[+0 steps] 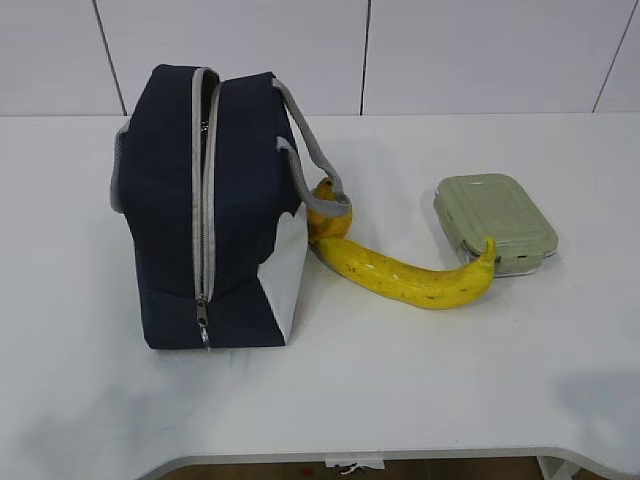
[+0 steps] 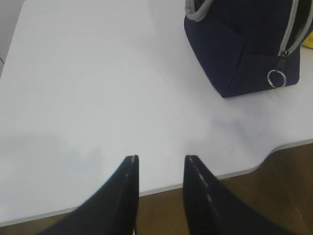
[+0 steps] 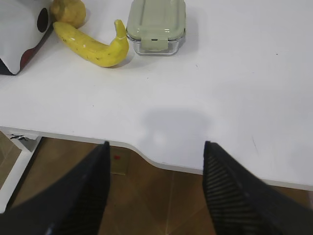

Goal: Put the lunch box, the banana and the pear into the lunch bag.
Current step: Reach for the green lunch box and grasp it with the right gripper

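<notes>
We are right at the start: the lunch bag (image 1: 215, 210) stands on the left of the table (image 1: 400, 380) with its zipper (image 1: 203, 200) open almost all the way. The pear (image 1: 330, 215) peeks out beside the bag in the middle, the banana (image 1: 415, 277) lies just in front of it, and its tip touches the lunch box (image 1: 495, 222) on the right. Our left gripper (image 2: 160, 166) and our right gripper (image 3: 155, 152) both hang released at the bottom of their views, holding nothing. We think the next job is to spread the mouth of the bag before anything goes in.
</notes>
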### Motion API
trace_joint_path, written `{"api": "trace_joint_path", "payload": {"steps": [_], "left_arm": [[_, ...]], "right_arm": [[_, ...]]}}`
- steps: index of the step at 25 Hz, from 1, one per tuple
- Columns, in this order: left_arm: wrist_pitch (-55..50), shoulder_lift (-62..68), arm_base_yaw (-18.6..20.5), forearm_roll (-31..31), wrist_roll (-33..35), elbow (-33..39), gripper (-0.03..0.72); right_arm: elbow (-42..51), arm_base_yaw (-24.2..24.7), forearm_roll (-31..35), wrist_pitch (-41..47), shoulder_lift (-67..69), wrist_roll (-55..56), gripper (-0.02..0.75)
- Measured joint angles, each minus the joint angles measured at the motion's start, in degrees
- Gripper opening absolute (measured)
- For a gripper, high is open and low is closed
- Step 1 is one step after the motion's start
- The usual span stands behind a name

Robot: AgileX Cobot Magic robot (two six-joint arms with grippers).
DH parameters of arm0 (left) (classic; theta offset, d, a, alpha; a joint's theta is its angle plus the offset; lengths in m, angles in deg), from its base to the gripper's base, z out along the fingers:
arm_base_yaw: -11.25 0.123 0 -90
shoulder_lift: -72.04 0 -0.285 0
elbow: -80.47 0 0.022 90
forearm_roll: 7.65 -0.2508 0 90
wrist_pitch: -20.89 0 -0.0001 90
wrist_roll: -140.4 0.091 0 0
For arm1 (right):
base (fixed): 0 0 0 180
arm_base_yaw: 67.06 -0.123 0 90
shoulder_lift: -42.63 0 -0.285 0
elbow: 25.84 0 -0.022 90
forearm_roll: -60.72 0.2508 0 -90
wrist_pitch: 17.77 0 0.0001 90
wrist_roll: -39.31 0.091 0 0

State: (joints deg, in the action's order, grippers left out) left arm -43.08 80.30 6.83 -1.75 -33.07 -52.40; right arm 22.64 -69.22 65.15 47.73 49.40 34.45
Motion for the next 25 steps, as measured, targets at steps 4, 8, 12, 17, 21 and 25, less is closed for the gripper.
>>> {"api": "trace_joint_path", "payload": {"steps": [4, 8, 12, 17, 21, 25], "left_arm": [[0.0, 0.0, 0.0, 0.0, 0.0, 0.0, 0.239], [0.0, 0.0, 0.0, 0.0, 0.0, 0.0, 0.239], [0.0, 0.0, 0.0, 0.0, 0.0, 0.0, 0.239], [0.0, 0.0, 0.0, 0.0, 0.0, 0.0, 0.239], [0.0, 0.0, 0.0, 0.0, 0.0, 0.0, 0.239], [0.0, 0.0, 0.0, 0.0, 0.0, 0.0, 0.239]], "right_arm": [[0.0, 0.0, 0.0, 0.0, 0.0, 0.0, 0.468], [0.0, 0.0, 0.0, 0.0, 0.0, 0.0, 0.468], [0.0, 0.0, 0.0, 0.0, 0.0, 0.0, 0.468], [-0.35, 0.0, 0.0, 0.0, 0.0, 0.0, 0.467], [-0.39, 0.0, 0.0, -0.49, 2.43, 0.0, 0.467], [-1.88, 0.0, 0.0, -1.16, 6.84, 0.0, 0.467]]}}
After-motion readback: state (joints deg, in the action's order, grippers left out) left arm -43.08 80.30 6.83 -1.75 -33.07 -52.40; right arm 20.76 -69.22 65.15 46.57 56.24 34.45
